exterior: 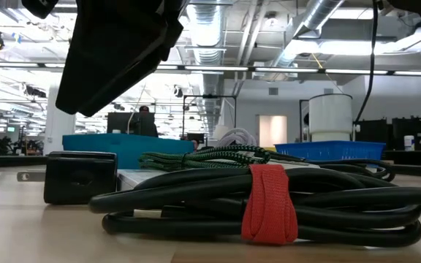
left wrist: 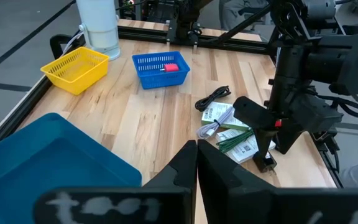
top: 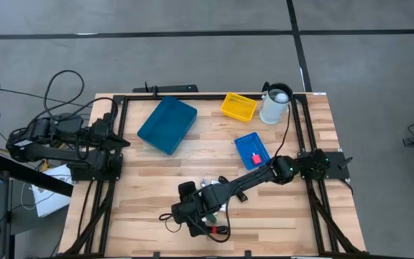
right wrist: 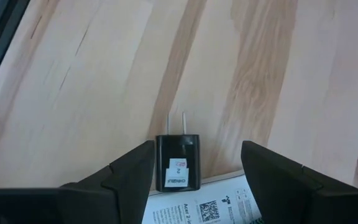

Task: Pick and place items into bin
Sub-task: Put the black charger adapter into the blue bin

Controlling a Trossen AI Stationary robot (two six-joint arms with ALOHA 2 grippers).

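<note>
The items lie in a small pile [top: 208, 210] near the table's near edge. It holds a coiled black cord bound by a red strap [exterior: 269, 204], a green braided cord [exterior: 196, 156], white printed cards [left wrist: 227, 127] and a black plug adapter [right wrist: 178, 163]. My right gripper [right wrist: 196, 149] hangs open just above the adapter, one finger on each side, touching nothing; the low view shows it overhead [exterior: 115, 58]. A red-pink piece [top: 256, 157] lies in the small blue basket [top: 252, 150]. My left gripper [top: 124, 142] waits shut at the table's left, beside the teal bin [top: 167, 124].
A yellow basket [top: 238, 106] and a white cylinder [top: 275, 104] stand at the far right of the table. Black frame rails [top: 117, 187] run along the left and right sides. Bare wood lies between the teal bin and the pile.
</note>
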